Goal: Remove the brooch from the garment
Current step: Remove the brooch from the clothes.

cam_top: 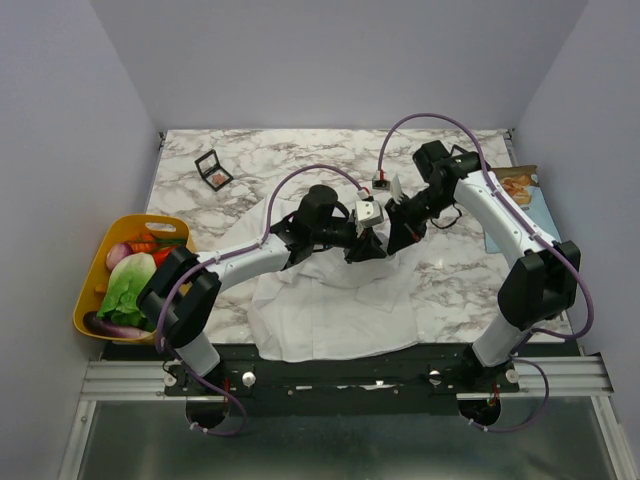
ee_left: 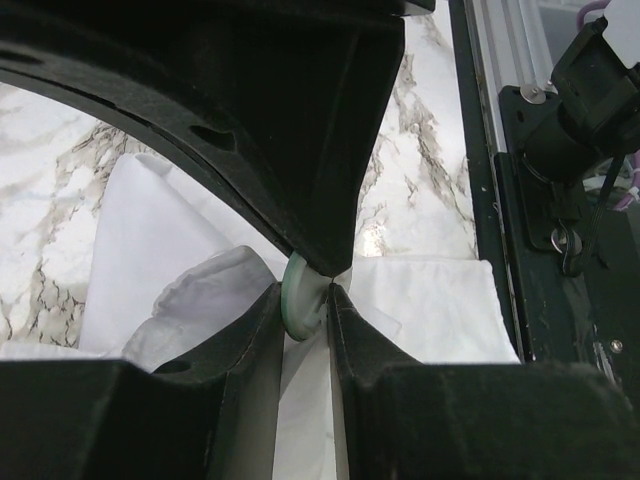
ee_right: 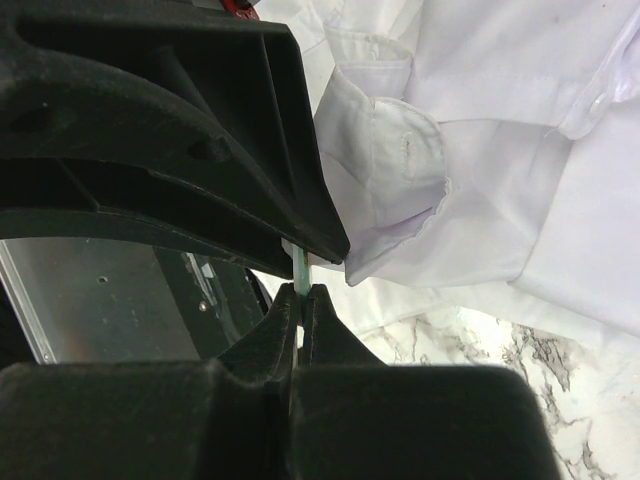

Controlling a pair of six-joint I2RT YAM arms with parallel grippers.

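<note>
The garment (cam_top: 330, 310) is a white shirt spread over the near middle of the marble table. Part of it is lifted toward the two grippers, which meet above its upper edge. My left gripper (cam_top: 362, 248) is shut on a fold of the garment (ee_left: 430, 300) with the brooch (ee_left: 298, 300), a pale green disc, pressed between its fingers (ee_left: 305, 295). My right gripper (cam_top: 398, 238) comes from the opposite side. In the right wrist view it is shut (ee_right: 300, 292) on the thin green edge of the brooch (ee_right: 300, 272). A cuff of the garment (ee_right: 400, 160) lies below. The brooch is hidden in the top view.
A yellow basket (cam_top: 85, 300) of vegetables hangs at the table's left edge. A black makeup palette (cam_top: 213, 170) lies open at the back left. A blue mat with an orange item (cam_top: 520, 195) sits at the right edge.
</note>
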